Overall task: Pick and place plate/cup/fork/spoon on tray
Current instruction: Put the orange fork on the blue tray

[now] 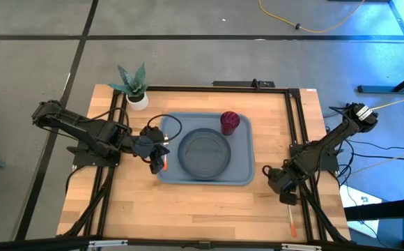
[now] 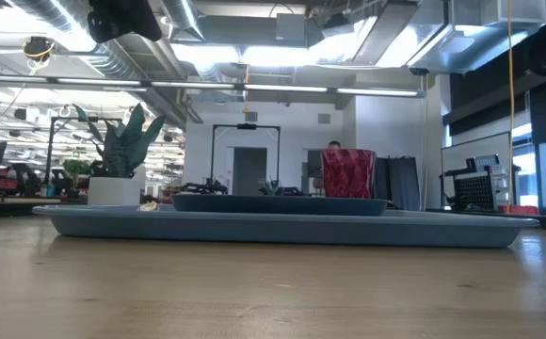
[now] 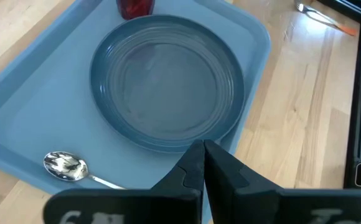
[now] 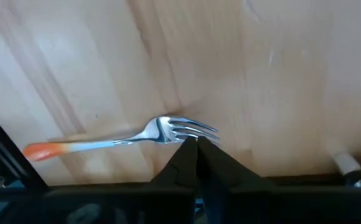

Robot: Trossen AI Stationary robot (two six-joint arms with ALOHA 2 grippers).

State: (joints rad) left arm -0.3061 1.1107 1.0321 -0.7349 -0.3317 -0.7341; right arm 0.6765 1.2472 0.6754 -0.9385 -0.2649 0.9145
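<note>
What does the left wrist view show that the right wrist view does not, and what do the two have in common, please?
Only the left wrist view shows the tray, with the plate, the spoon and the lower part of the cup on it, beyond the left gripper with its fingers shut. Only the right wrist view shows the fork up close, with the right gripper at its tines. Both show the wooden table, and the fork also appears far off in the left wrist view.
</note>
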